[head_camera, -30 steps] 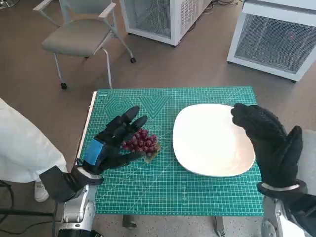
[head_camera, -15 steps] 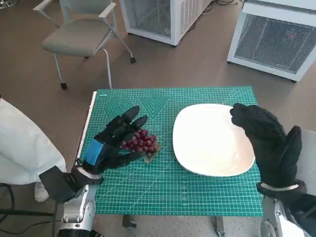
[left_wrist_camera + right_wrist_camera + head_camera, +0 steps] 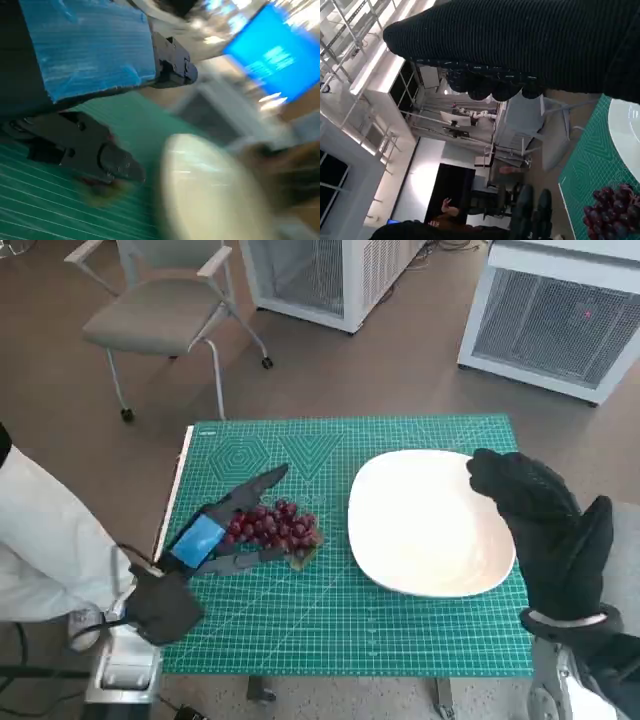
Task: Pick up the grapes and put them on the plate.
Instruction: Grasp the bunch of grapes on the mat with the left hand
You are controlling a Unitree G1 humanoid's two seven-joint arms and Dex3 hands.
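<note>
Left hand has dropped lower and flatter around the grapes, fingers either side; grip fully open, not closing. Grapes remain on mat, beside plate. Right hand hovers unclenched, holding nothing, over the plate's edge.

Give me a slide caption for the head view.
Left hand reaches the grapes beside the white plate.

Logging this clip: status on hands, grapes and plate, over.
Left hand beside the grapes, fingers round them, grip fully open. Right hand hovers over plate edge, holding nothing. Grapes on mat, not plated.
</note>
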